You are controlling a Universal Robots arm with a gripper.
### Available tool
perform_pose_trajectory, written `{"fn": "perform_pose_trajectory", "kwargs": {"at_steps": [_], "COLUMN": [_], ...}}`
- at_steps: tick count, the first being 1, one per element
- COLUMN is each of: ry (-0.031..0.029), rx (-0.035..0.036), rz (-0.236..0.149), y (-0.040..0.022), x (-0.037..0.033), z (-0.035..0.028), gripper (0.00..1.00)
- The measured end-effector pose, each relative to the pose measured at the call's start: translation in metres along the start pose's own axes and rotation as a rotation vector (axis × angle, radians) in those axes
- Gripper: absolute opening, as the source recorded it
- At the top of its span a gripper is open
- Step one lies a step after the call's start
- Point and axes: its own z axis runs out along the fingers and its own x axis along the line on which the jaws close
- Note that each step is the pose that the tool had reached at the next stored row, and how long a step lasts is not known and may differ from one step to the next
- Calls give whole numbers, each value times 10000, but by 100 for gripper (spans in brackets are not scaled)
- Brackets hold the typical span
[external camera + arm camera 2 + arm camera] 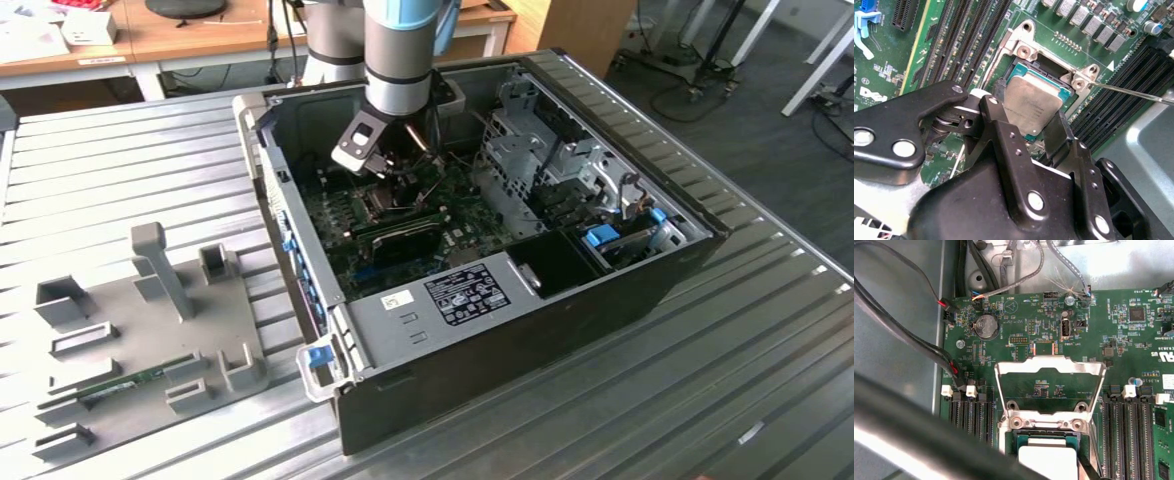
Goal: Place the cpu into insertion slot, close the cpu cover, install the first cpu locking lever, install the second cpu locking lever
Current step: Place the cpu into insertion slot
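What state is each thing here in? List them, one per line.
cpu: in the insertion slot, gripped on two sides.
insertion slot: occupied, uncovered.
cpu cover: open, swung up.
locking lever: unlatched.
gripper: shut on the cpu.
computer case: side open.

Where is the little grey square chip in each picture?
Exterior view: the cpu is hidden under the end effector, inside the computer case.
Second wrist view: the cpu is the grey square between the rows of black memory slots.
First wrist view: the cpu lies by the hinge of the raised cpu cover.
Shared landmark: the green circuit board around the chip.
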Motion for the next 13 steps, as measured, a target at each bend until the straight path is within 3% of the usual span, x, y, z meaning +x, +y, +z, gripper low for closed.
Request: {"fn": "perform_pose_trajectory", "kwargs": {"at_steps": [13], "ry": [4], "rx": [-2], "rz": [0], "y": [2], "x": [4], "z": [-60], "gripper": [54]}}
